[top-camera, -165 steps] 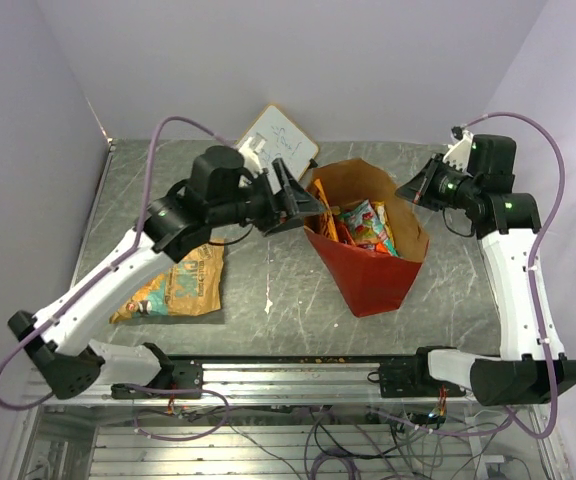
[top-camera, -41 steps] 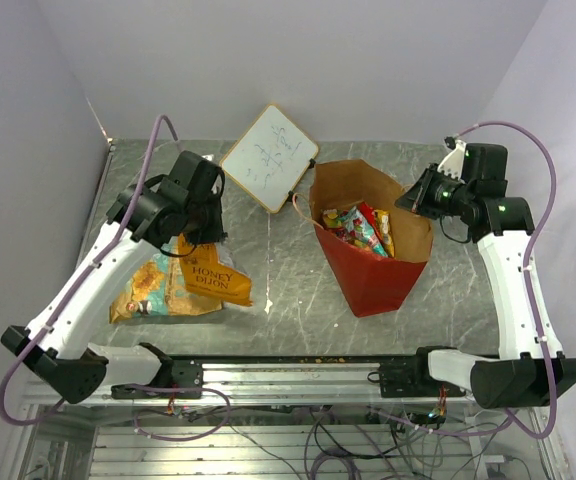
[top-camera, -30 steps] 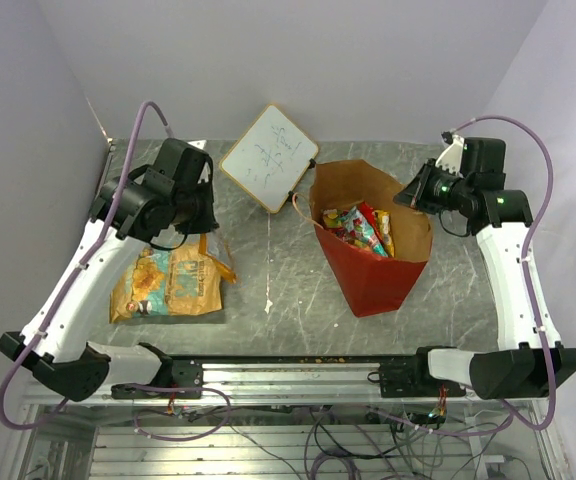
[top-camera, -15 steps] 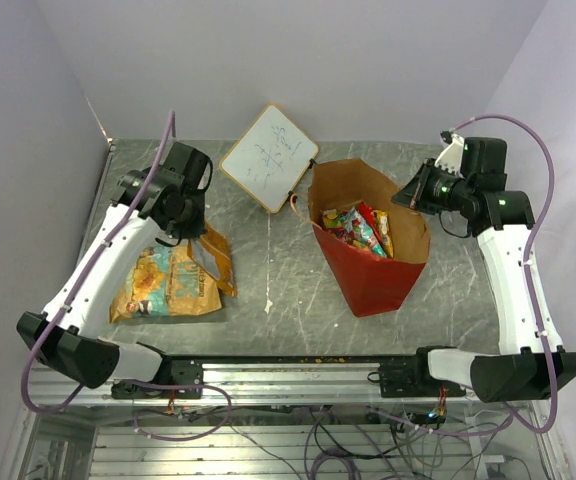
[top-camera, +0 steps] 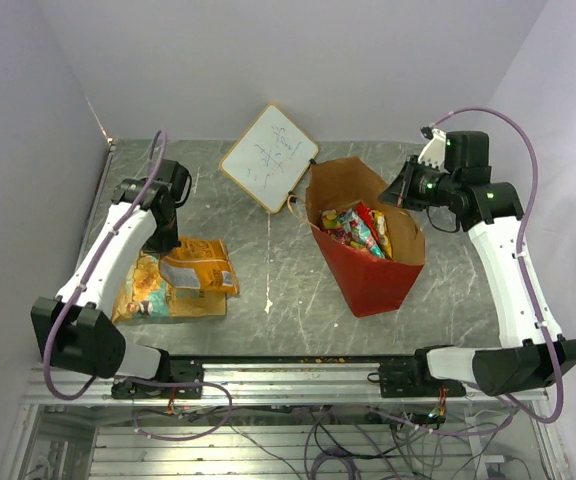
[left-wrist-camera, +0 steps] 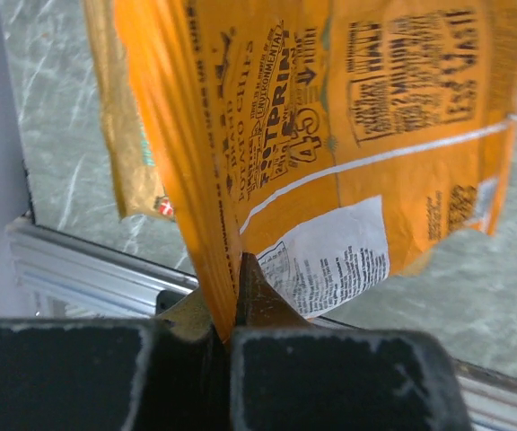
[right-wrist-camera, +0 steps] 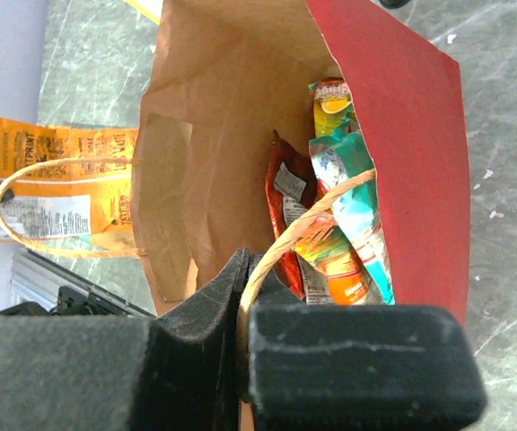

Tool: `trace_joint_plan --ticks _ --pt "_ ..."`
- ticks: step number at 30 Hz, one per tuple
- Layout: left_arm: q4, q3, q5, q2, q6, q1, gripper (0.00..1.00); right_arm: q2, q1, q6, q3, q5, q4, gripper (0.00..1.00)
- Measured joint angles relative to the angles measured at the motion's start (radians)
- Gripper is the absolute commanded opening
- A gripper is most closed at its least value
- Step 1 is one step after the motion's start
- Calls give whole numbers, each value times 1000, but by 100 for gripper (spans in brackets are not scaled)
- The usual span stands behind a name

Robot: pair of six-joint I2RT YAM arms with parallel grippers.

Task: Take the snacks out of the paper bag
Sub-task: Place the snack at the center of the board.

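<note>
Left fingers (left-wrist-camera: 260, 301) are closed on one edge of an orange chip packet (left-wrist-camera: 348, 126), held over a second packet (top-camera: 138, 298) at the left of the worktop (top-camera: 288, 290). Right fingers (right-wrist-camera: 209, 292) are clamped on the handle (right-wrist-camera: 299, 229) of the paper bag (top-camera: 373, 280), which stands open at centre-right with snacks (top-camera: 356, 228) inside. Bare worktop separates the packets and the bag.

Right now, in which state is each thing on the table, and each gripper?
paper bag: open, packets inside
handle: pinched by right gripper, shut
orange packet: outside bag, edge pinched by left gripper, shut
tan packet: outside bag, lying flat
whiteboard: leaning against the back wall, untouched
</note>
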Motion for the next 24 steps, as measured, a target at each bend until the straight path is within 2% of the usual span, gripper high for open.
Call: trace_joint_plan --ticks 13,24 --pt "77 -119 -237 210 -77 108 7 44 160 -11 13 22 -5 0" --pt "142 -143 -398 386 -123 177 9 86 225 -17 21 91 -20 0"
